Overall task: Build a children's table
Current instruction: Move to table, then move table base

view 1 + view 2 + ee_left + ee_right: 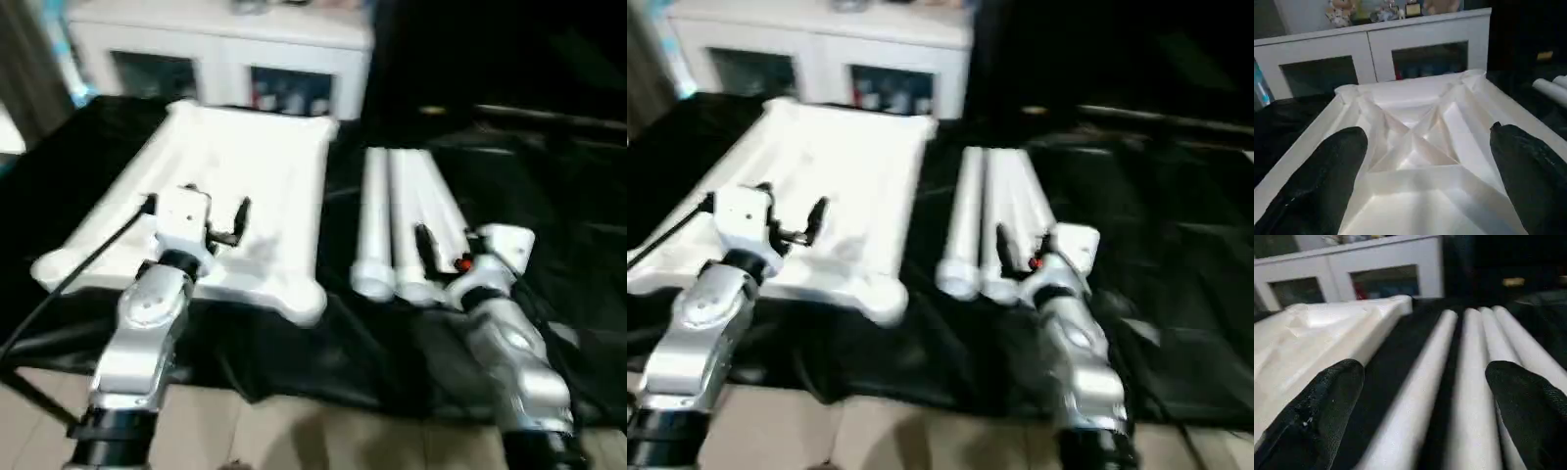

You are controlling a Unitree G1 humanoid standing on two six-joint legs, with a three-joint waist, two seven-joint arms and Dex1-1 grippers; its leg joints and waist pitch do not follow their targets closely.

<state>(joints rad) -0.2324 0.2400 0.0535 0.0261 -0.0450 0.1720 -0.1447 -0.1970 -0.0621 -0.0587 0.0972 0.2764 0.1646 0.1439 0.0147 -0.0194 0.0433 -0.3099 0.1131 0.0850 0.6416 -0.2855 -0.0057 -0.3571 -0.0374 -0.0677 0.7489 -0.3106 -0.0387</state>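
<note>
Home interior, likely living room: white cabinet [1381,49] with glass doors, figurines and trinkets [1376,10] on top, black cloth [549,196] covering work surface.

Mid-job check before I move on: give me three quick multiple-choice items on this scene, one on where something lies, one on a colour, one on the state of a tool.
1. Where do the long white cylindrical tube legs lie relative to the large white plastic table top?
A. On top of it
B. Beside it, on the robot's right
C. Plugged into its corner sockets

2. What colour is the cloth under the parts?
A. Black
B. Red
C. Yellow

3. How does the left tool stand?
A. Shut on a leg
B. Shut, empty
C. Open, empty

Answers: 1 B, the legs lie side by side on the cloth next to the top. 2 A, the cloth is black. 3 C, its black fingers stand wide apart over the ribbed underside.
</note>
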